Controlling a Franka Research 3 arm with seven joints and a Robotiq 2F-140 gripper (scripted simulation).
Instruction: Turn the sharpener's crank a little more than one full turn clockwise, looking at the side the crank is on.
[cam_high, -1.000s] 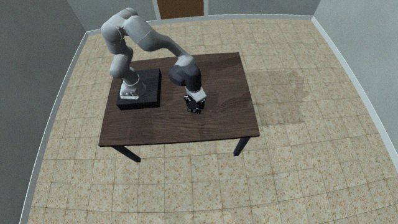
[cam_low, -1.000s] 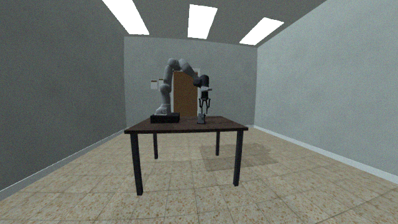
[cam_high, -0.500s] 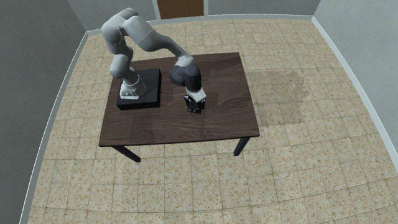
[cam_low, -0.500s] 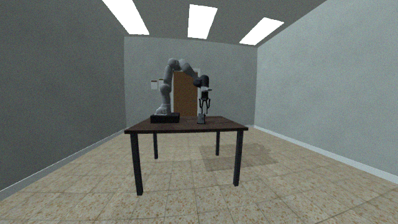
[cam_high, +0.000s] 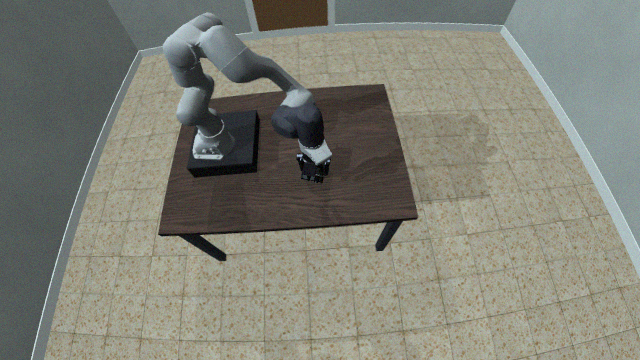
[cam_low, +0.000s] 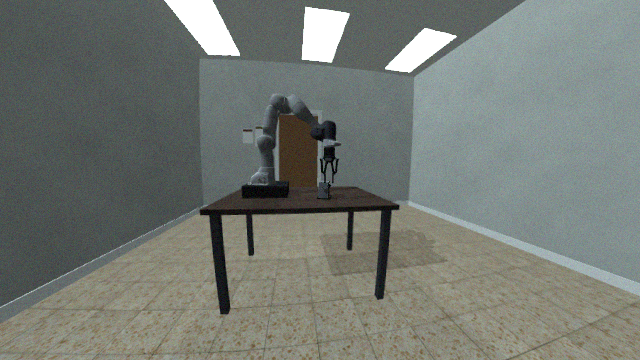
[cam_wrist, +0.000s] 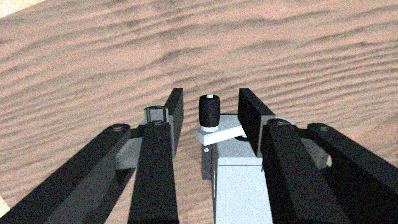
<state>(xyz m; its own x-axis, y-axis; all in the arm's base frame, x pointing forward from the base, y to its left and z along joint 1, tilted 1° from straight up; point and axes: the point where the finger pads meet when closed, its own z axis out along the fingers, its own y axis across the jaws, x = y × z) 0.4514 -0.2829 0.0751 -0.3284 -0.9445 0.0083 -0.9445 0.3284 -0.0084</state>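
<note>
The sharpener (cam_wrist: 235, 170) is a small grey box standing on the dark wooden table (cam_high: 285, 160). Its light crank arm (cam_wrist: 222, 134) ends in a black upright knob (cam_wrist: 209, 111). In the wrist view my gripper (cam_wrist: 210, 103) points straight down with its two black fingers on either side of the knob. A gap shows on each side of the knob, so the fingers stand partly open around it without pinching it. In the overhead view the gripper (cam_high: 312, 172) covers the sharpener. From the side view the gripper (cam_low: 328, 175) hangs just above the sharpener (cam_low: 324, 190).
My black base block (cam_high: 225, 145) sits on the table's left rear part, well left of the sharpener. The table's front edge (cam_high: 287, 225) and right edge are some way off. A small grey fitting (cam_wrist: 155, 112) shows by the left finger.
</note>
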